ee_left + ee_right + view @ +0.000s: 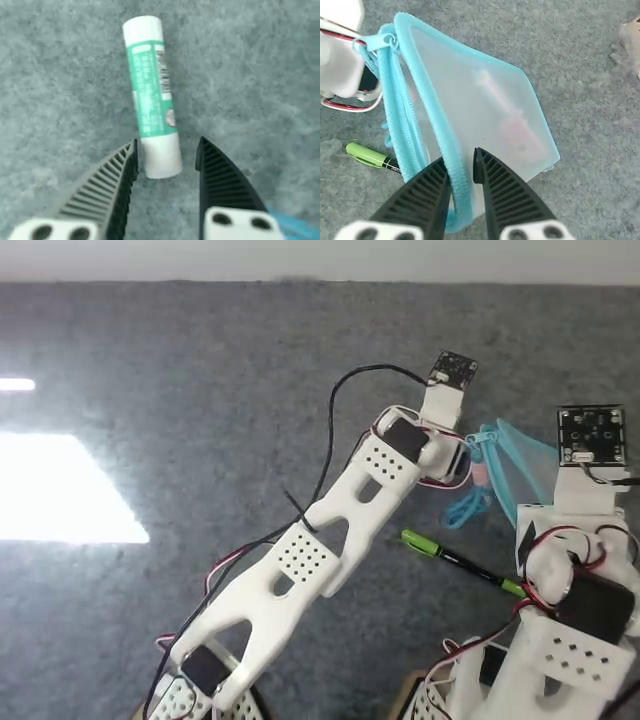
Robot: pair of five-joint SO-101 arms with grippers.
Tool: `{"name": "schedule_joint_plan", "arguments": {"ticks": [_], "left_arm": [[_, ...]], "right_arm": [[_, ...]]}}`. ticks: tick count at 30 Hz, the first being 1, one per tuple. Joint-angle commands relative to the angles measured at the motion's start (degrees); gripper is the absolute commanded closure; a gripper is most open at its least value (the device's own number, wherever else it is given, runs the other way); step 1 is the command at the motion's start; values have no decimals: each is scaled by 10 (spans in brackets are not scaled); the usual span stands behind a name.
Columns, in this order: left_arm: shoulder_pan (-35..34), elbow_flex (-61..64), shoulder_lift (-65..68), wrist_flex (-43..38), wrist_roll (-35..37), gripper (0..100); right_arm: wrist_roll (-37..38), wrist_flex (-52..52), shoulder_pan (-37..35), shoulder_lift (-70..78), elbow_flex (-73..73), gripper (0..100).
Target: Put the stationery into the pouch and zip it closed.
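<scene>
On the grey desk, at the right of the high view, the translucent blue pouch is being gripped by its zipper rim in the closed right end effector, seemingly so that its mouth is being presented open. Just left of it, the left end effector is being held open with its jaws either side of the glue stick's end, probably for a grasp, while the green pen is being left lying nearby, lower right.
</scene>
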Motion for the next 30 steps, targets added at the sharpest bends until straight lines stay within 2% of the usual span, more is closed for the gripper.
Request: {"name": "schedule_joint_plan", "arguments": {"ticks": [1, 8, 14, 20, 24, 30], "left_arm": [[4, -5, -7, -12, 7, 818], [2, -5, -7, -2, 7, 821], [2, -5, -7, 3, 7, 893], [2, -5, -7, 31, 7, 903], [2, -6, -7, 65, 7, 903], [0, -2, -7, 165, 7, 903]], "right_arm": [[6, 3, -4, -8, -15, 990], [6, 3, -4, -8, -15, 990], [6, 3, -4, -8, -15, 990], [6, 3, -4, -8, -16, 990], [6, 3, -4, -8, -16, 990], [6, 3, -4, -8, -17, 990]]}}
